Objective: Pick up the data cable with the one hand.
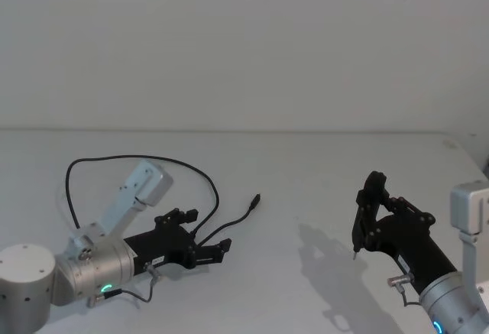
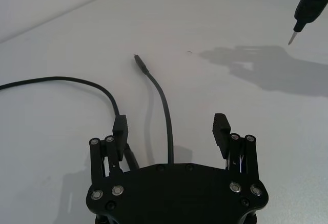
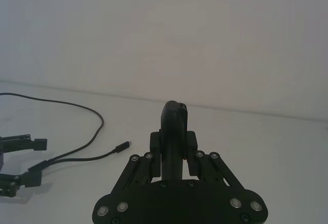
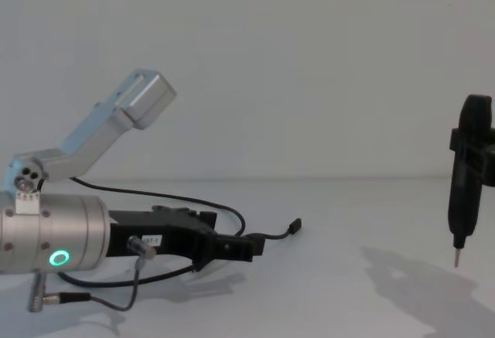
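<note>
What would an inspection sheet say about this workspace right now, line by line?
Surface: plain white table.
Job's things: long thin black data cable lying looped on the table, one branch ending in a small plug.
Clutter: nothing seen.
Grippers: left gripper open, low over the table, straddling the cable, not closed on it; right gripper raised, shut on a slim black pointed tool.
Cables: thin grey wire hanging at the left wrist.
Surroundings: plain white wall.

White table [image 1: 306,166], flat and plain, carries the black data cable [image 1: 216,195] lying in a loose open loop on its left half, one small plug end [image 1: 256,200] resting nearer the middle.
</note>
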### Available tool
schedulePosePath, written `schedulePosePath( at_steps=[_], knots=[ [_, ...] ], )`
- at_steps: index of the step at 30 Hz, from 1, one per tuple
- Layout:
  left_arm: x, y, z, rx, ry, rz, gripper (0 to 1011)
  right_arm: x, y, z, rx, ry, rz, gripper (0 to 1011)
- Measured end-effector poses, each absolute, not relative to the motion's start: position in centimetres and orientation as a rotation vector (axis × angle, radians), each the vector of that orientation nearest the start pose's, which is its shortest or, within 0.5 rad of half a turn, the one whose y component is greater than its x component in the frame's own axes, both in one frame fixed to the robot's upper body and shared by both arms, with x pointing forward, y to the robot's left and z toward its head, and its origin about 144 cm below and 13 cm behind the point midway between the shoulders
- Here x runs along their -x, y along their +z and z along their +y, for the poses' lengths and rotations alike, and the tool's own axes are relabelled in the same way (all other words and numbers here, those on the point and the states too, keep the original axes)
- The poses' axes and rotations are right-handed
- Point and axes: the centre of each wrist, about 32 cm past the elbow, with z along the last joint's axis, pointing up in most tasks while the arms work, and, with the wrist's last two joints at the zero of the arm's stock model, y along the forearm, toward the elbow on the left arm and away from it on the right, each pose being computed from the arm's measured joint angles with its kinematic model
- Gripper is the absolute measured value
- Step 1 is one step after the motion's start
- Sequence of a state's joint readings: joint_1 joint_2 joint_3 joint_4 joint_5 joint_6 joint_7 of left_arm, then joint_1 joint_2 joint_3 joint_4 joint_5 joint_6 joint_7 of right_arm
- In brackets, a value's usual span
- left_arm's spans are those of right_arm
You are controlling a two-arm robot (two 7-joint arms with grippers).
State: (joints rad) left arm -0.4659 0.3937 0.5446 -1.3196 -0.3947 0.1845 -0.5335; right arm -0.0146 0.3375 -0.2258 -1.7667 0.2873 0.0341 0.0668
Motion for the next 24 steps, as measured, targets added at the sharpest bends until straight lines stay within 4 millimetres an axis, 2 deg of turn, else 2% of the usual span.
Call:
schedulePosePath(
  at_steps=[8, 13, 16, 19, 20, 21, 24],
  knots=[
    [-56.7, 119.0, 21.4, -0.257, 0.638, 0.050, 1001, -44.3, 118.9, -23.7, -0.026, -1.229, -0.075, 279],
    [-57.1, 118.9, 21.1, -0.264, 0.628, 0.053, 926, -44.3, 118.9, -23.7, -0.026, -1.229, -0.075, 279],
    [-57.3, 118.7, 20.8, -0.271, 0.624, 0.056, 816, -44.3, 118.9, -23.7, -0.026, -1.230, -0.075, 279],
    [-57.5, 118.6, 20.7, -0.275, 0.623, 0.058, 766, -44.3, 118.9, -23.7, -0.026, -1.230, -0.075, 279],
    [-57.5, 118.5, 20.6, -0.279, 0.623, 0.060, 714, -44.3, 118.9, -23.7, -0.026, -1.230, -0.075, 279],
    [-57.6, 118.5, 20.5, -0.280, 0.623, 0.061, 714, -44.3, 118.9, -23.7, -0.026, -1.230, -0.075, 279],
    [-57.7, 118.4, 20.4, -0.285, 0.623, 0.063, 586, -44.3, 118.9, -23.7, -0.026, -1.229, -0.075, 279]
  ],
)
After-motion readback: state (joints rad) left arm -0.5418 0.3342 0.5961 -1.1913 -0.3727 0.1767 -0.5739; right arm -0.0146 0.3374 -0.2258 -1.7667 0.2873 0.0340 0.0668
